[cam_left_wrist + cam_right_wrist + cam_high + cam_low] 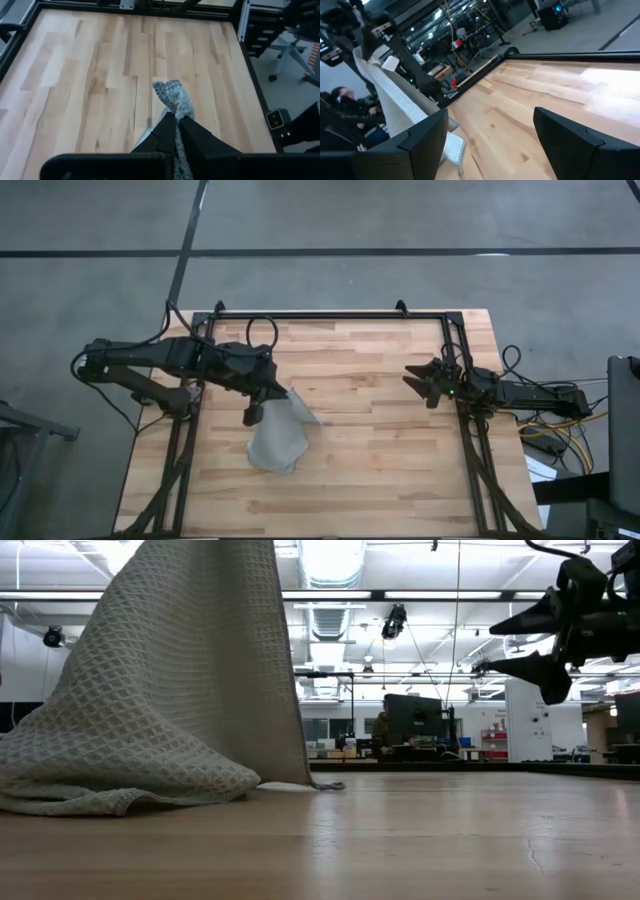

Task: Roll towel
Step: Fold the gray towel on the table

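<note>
The towel (280, 435) is a light grey-blue waffle-textured cloth on the left half of the wooden table. It hangs from my left gripper (285, 393), which is shut on it, and its lower part is bunched on the table (110, 790). My right gripper (415, 378) is open and empty, raised above the table's right side, well away from the towel; it also shows in the low view (505, 645). My left gripper pinches a bunched bit of the towel's upper end (176, 107) between its two fingers. A tuft of cloth sticks out past the fingertips. The towel hangs below the fingers in a slack drape, and its lower part (272, 452) rests on the table.
A black metal frame (330, 315) runs along the table's far edge and down both sides. Bare wood (380, 460) lies between the towel and my right gripper. A person (340, 107) and room clutter show beyond the table in the right wrist view.
</note>
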